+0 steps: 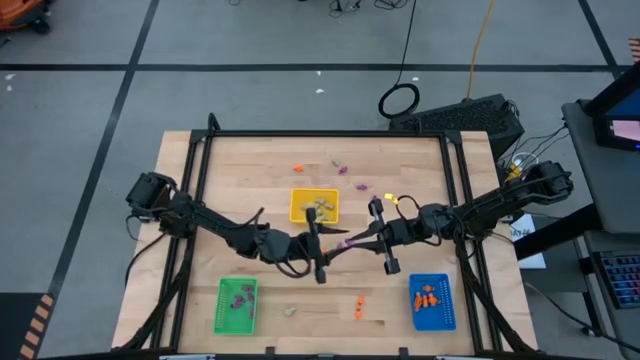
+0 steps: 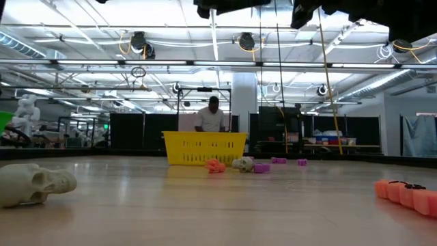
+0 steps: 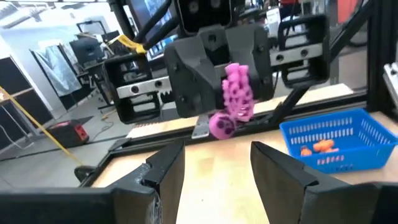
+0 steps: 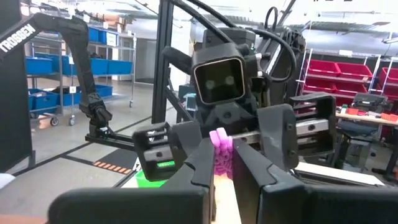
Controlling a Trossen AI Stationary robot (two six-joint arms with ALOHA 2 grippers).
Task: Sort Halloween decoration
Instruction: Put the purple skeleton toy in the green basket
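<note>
Fig.: I see both arms meeting at frame centre in the high view, above the wooden surface.

Right end effector: fingers together, clamped on a purple skeleton trinket, held in the air above the surface; in the left wrist view its skull end hangs lowest.

Left end effector: fingers apart, nothing between them, facing the right one just in front of the held trinket, not touching it as far as I can tell.

Trays: yellow tray at centre, w/ pale trinkets inside; green tray at lower left, w/ purple pieces; blue tray at lower right, w/ orange pieces.

Loose trinkets on the surface: orange one and a pale one at upper centre, purple ones right of the yellow tray's top, a pale one and orange ones at lower centre.

Low view: pale skull near the camera at left, orange pieces at right edge, yellow tray mid-frame w/ orange, pale and purple bits in front; a person stands in the room behind.
</note>
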